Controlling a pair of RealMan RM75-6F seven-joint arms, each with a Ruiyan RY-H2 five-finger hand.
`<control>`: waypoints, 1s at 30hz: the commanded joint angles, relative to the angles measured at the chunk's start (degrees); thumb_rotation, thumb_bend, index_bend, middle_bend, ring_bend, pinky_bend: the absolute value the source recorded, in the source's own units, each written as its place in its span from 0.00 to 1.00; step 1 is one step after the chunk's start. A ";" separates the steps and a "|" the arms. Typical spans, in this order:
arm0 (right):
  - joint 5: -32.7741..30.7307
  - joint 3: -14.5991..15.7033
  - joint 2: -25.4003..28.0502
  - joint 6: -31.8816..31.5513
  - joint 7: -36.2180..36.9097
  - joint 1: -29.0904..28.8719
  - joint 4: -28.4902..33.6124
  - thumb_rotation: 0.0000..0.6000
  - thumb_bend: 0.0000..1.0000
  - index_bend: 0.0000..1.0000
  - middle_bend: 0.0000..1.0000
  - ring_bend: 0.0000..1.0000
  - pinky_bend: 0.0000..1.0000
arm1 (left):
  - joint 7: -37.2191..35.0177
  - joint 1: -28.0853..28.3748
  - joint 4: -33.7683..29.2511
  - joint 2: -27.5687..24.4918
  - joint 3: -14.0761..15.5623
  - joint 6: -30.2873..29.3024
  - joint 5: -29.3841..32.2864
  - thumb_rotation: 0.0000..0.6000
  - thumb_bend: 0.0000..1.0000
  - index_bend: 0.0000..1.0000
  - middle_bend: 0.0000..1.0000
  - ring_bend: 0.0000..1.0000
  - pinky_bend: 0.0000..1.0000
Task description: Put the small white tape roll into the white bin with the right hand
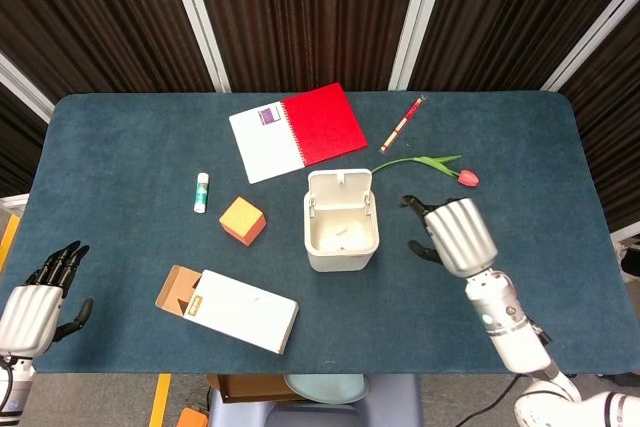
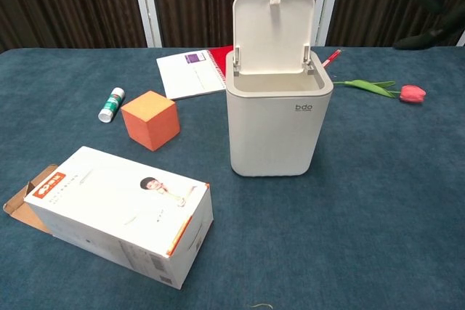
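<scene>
The white bin (image 1: pixel 341 257) stands mid-table with its lid flipped up; the chest view shows its front wall (image 2: pixel 280 128). My right hand (image 1: pixel 457 235) hovers just right of the bin, fingers spread and holding nothing. Only its dark fingers (image 2: pixel 423 38) reach into the chest view's top right corner. The small white tape roll shows in neither hand nor on the table. A pale shape lies on the bin's floor, but I cannot tell what it is. My left hand (image 1: pixel 38 302) hangs at the table's front left edge, fingers apart and empty.
Behind the bin lie a red-and-white notebook (image 1: pixel 300 130), a red pen (image 1: pixel 402 123) and a tulip (image 1: pixel 440 165). To its left are an orange cube (image 1: pixel 243 220) and a glue stick (image 1: pixel 202 192). A white carton (image 1: pixel 230 307) lies at the front left.
</scene>
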State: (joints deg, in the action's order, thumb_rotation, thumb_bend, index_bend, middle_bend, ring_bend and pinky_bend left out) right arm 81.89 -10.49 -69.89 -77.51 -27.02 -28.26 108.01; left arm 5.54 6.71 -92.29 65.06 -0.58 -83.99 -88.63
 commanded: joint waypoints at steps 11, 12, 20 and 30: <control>1.61 5.89 6.61 -13.94 5.97 14.75 -4.51 1.00 0.06 0.48 0.58 0.54 0.71 | 0.67 -0.20 -0.18 0.09 -0.04 -0.47 -0.14 1.00 0.42 0.00 0.07 0.12 0.33; 1.22 6.48 6.87 -14.00 8.54 15.81 -6.08 1.00 0.06 0.44 0.50 0.45 0.68 | 0.83 -0.17 -0.16 0.15 -0.06 -0.35 -0.02 1.00 0.42 0.00 0.07 0.12 0.33; -0.31 7.07 1.33 -16.25 16.33 20.49 -23.13 1.00 0.06 0.28 0.23 0.13 0.25 | 2.22 0.06 0.11 0.66 -0.38 0.68 1.44 1.00 0.42 0.00 0.06 0.12 0.33; -2.64 7.28 0.69 -7.99 17.42 19.51 -25.82 1.00 0.06 0.18 0.16 0.08 0.16 | 2.65 0.25 0.32 1.03 -0.22 0.79 0.98 1.00 0.42 0.00 0.06 0.12 0.33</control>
State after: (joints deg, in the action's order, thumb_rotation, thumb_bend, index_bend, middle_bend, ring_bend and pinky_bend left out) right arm 79.43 -3.23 -68.96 -85.92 -9.64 -8.62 82.57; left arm 8.21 6.94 -91.99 66.08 -0.83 -83.20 -87.62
